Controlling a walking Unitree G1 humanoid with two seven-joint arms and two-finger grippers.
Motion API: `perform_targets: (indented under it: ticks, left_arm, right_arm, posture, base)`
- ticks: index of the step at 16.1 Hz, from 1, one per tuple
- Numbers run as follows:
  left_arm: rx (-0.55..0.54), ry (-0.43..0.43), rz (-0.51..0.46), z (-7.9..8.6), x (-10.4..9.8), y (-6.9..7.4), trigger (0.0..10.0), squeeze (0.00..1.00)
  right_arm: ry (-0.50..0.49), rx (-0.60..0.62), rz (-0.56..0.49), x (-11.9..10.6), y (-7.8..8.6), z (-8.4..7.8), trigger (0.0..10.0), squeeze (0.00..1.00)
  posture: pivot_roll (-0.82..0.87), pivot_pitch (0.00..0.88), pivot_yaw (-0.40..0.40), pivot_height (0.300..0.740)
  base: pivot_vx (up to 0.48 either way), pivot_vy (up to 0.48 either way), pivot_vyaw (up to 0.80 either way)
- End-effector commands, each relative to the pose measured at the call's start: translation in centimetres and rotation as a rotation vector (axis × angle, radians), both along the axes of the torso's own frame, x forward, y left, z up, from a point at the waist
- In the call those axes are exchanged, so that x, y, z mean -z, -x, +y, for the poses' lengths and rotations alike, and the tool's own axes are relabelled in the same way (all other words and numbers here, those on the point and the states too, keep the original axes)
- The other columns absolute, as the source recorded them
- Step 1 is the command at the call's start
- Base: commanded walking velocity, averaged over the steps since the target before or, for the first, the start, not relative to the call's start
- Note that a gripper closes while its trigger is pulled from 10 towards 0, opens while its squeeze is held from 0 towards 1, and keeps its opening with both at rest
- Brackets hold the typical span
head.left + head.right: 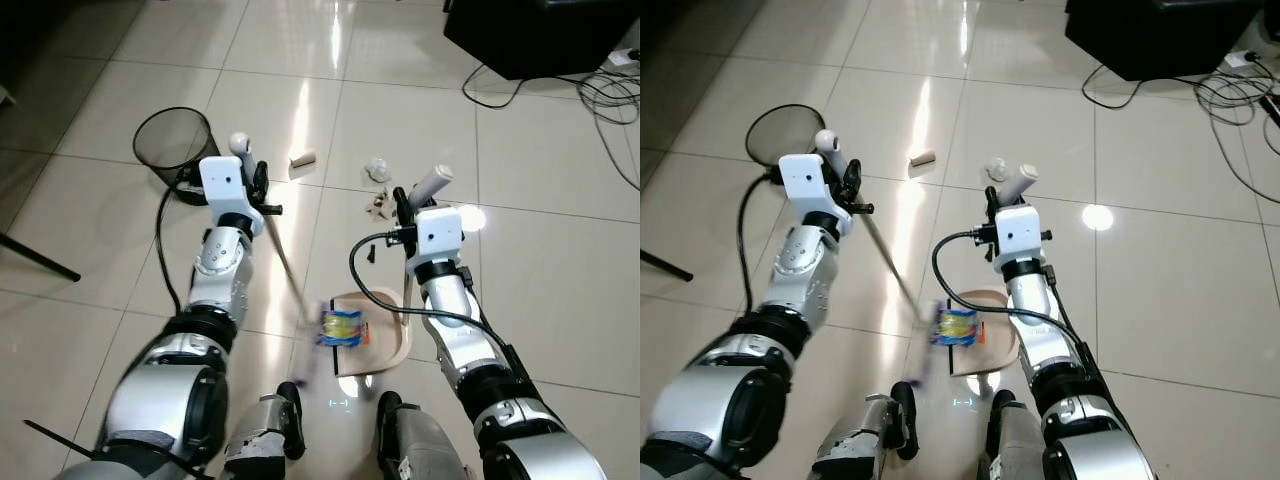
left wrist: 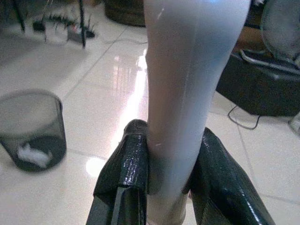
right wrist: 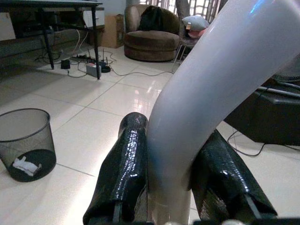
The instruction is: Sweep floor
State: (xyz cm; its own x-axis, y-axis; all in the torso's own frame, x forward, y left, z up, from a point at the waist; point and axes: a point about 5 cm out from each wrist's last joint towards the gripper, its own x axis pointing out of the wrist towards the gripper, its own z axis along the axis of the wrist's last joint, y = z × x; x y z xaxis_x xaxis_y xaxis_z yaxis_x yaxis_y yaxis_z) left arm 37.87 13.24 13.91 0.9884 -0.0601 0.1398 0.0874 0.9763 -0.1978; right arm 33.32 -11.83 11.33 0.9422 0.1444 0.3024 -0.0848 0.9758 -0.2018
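Glossy pale tiles make up the floor (image 1: 520, 260), with the robot's two silver arms reaching out over it. The left gripper (image 2: 161, 176) is clenched around a white broom handle (image 2: 187, 93), its black fingers (image 2: 124, 173) pressed against either side of the shaft; from the head views the thin handle slants down from that gripper toward the near right, ending in a blurred broom head (image 1: 308, 345) just beside the dustpan. The right gripper (image 3: 171, 180) is grasping the curved white dustpan handle (image 3: 220, 79), which stands up from the beige dustpan (image 1: 385, 345) resting on the floor between the two arms, close to the robot's legs. A yellow and blue wrapper (image 1: 341, 326) lies on the dustpan's left part, with a small orange bit just beside it. Farther out on the tiles sit loose scraps: a small tan cylinder (image 1: 302, 158), a crumpled clear piece (image 1: 377, 169), and some brownish bits (image 1: 379, 206) near the right gripper. A black mesh wastebasket (image 1: 176, 143) stands at the far left with white paper in it. Dark furniture and cables (image 1: 600, 95) occupy the far right
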Motion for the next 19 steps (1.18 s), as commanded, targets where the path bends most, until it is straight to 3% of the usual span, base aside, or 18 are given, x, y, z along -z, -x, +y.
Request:
perform_targets:
  ticks: [1, 3, 6, 7, 8, 9, 10, 11, 14, 15, 19]
  left_arm:
    - [0.012, 0.108, 0.041, -0.6, 0.6, 0.1, 10.0, 0.00]
    - [0.068, 0.161, 0.026, -1.4, 0.3, 0.1, 10.0, 0.00]
    - [0.155, 0.088, -0.027, -1.6, -0.4, 0.2, 10.0, 0.00]
    - [0.230, -0.026, -0.093, -1.5, -1.1, 0.5, 10.0, 0.00]
    - [0.244, -0.042, -0.107, -1.5, -1.3, 0.5, 10.0, 0.00]
    - [0.319, -0.135, -0.177, -1.1, -2.8, 0.5, 10.0, 0.00]
    - [0.343, -0.174, -0.192, -0.9, -3.1, 0.6, 10.0, 0.00]
    - [0.393, -0.294, -0.217, -0.1, -3.6, 0.8, 10.0, 0.00]
    - [0.424, -0.318, -0.234, 1.2, -4.3, 1.2, 10.0, 0.00]
    - [0.414, -0.312, -0.237, 2.4, -5.0, 1.1, 10.0, 0.00]
    - [0.277, -0.385, -0.187, 6.3, -4.8, 0.8, 10.0, 0.00]
  right_arm:
    - [-0.004, -0.007, -0.003, 0.2, 0.4, 0.1, 10.0, 0.00]
    - [-0.006, -0.002, -0.001, 0.3, 0.5, -0.2, 10.0, 0.00]
    - [-0.008, 0.012, -0.001, 0.3, 0.5, -0.7, 10.0, 0.00]
    - [-0.006, 0.023, -0.008, 0.2, 0.5, -1.1, 10.0, 0.00]
    - [-0.005, 0.026, -0.010, 0.1, 0.5, -1.2, 10.0, 0.00]
    - [-0.008, 0.044, -0.014, -0.2, 0.3, -1.8, 10.0, 0.00]
    - [-0.011, 0.049, -0.013, -0.2, 0.3, -2.0, 10.0, 0.00]
    - [-0.009, 0.058, -0.003, -0.1, 0.2, -2.3, 10.0, 0.00]
    - [-0.004, 0.071, -0.008, -0.3, 0.1, -2.7, 10.0, 0.00]
    - [-0.021, 0.091, -0.010, -0.5, 0.0, -3.3, 10.0, 0.00]
    - [-0.119, 0.121, -0.053, -1.4, -0.1, -4.4, 10.0, 0.00]
  posture:
    - [0.10, 0.317, 0.078, 0.740]
    - [0.10, 0.309, 0.078, 0.740]
    - [0.09, 0.303, 0.080, 0.740]
    - [0.09, 0.281, 0.079, 0.740]
    - [0.09, 0.278, 0.078, 0.740]
    - [0.09, 0.293, 0.074, 0.740]
    - [0.09, 0.296, 0.073, 0.740]
    - [0.08, 0.269, 0.070, 0.740]
    - [0.08, 0.265, 0.070, 0.740]
    - [0.07, 0.262, 0.065, 0.740]
    - [0.06, 0.226, 0.056, 0.740]
  base:
    - [0.000, 0.000, 0.00]
    - [0.000, 0.000, 0.00]
    - [0.000, 0.000, 0.00]
    - [0.000, 0.000, 0.00]
    - [0.000, 0.000, 0.00]
    - [0.000, 0.000, 0.00]
    - [0.000, 0.000, 0.00]
    - [0.000, 0.000, 0.00]
    - [0.000, 0.000, 0.00]
    - [0.000, 0.000, 0.00]
    - [0.000, 0.000, 0.00]
